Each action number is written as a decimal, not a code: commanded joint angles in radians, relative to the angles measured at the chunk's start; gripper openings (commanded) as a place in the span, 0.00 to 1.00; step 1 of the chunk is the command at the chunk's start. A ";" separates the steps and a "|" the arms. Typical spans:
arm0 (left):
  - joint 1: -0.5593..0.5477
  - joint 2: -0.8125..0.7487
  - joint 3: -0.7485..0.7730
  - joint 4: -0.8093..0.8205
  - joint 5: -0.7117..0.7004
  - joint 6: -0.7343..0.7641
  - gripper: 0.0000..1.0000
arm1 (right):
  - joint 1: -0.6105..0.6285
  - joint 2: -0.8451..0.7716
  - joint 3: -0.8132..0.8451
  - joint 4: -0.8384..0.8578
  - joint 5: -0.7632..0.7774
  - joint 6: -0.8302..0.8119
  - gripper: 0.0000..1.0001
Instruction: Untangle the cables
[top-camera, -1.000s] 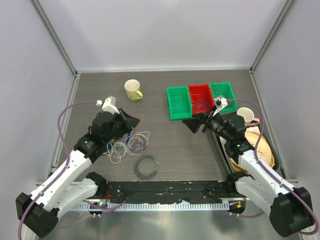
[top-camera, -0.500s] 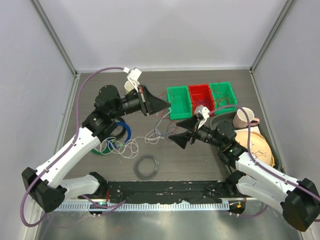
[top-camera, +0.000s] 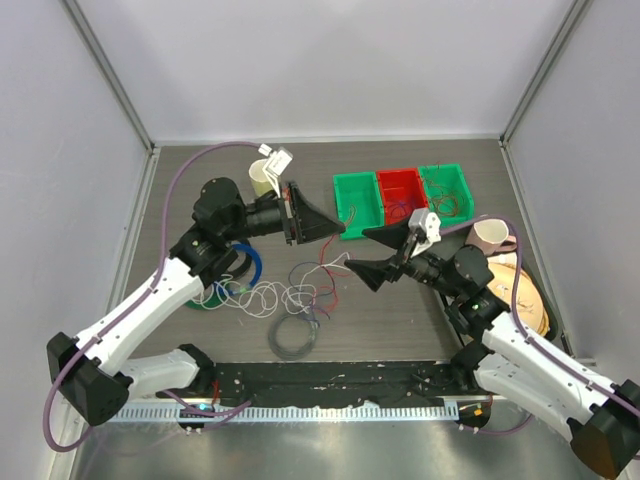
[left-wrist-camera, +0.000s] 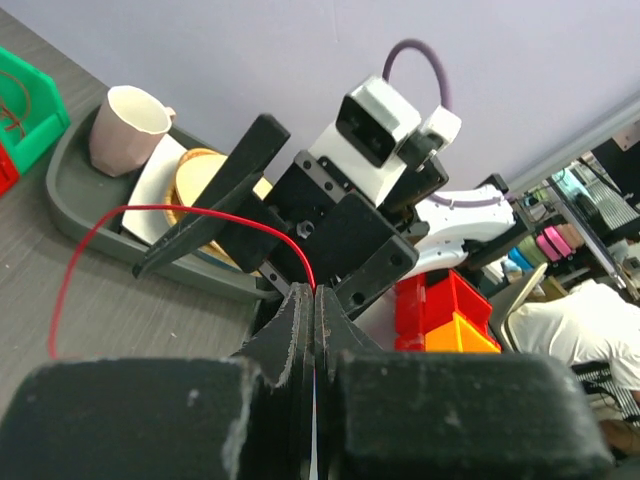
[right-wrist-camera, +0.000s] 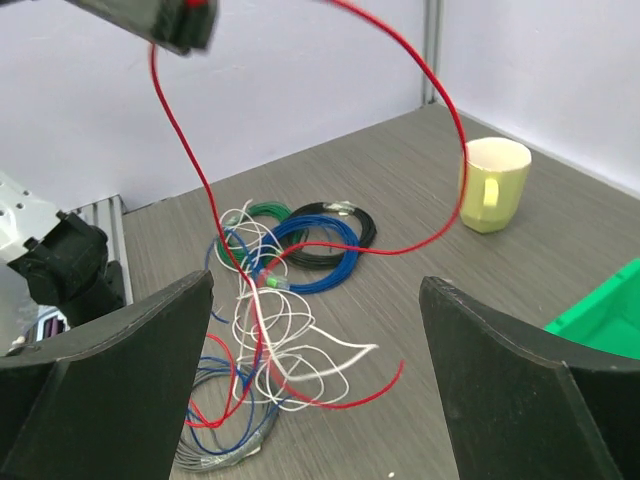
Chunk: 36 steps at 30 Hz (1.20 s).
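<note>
Left fingers: the left fingers (left-wrist-camera: 312, 300) are clenched on the red wire (left-wrist-camera: 200, 212) and raised above the middle of the desk (top-camera: 400, 310).
Right fingers: the right fingers (top-camera: 357, 250) are released and spread wide, grasping nothing. They face the left fingers from about 4 o'clock.
Red wire: it goes from the left fingers in a high arc, then falls down into the heap.
Cables: the heap of white, red and blue cables (top-camera: 270, 298) lies on the desk at 8 o'clock from its middle. It is just beside the blue and green rings (top-camera: 240, 265), and the grey coiled ring (top-camera: 295, 335) is at its 5 o'clock.
Handling: I judge the cables very light, limp and a little springy, so a pull on one can drag the whole heap.
Where to hold: the free hanging part of the red wire, above the knot, looks the best place.
Containers: three bins stand at 1 o'clock. The red bin (top-camera: 402, 180) and the right green bin (top-camera: 462, 190) hold thin wires; for the left green bin (top-camera: 345, 225) I cannot tell.
Tray: the dark tray (left-wrist-camera: 90, 215) at 3 o'clock carries a pale mug (left-wrist-camera: 128, 128) and plates.
</note>
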 joint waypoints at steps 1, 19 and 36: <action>-0.004 -0.037 -0.026 0.091 0.071 -0.002 0.00 | 0.003 0.047 0.114 0.066 -0.099 -0.059 0.90; -0.006 -0.093 -0.104 0.044 0.058 0.079 0.00 | 0.003 -0.015 0.265 -0.268 -0.308 -0.323 0.92; -0.006 -0.099 -0.136 0.076 0.109 0.108 0.00 | 0.002 0.254 0.508 -0.383 -0.446 -0.452 1.00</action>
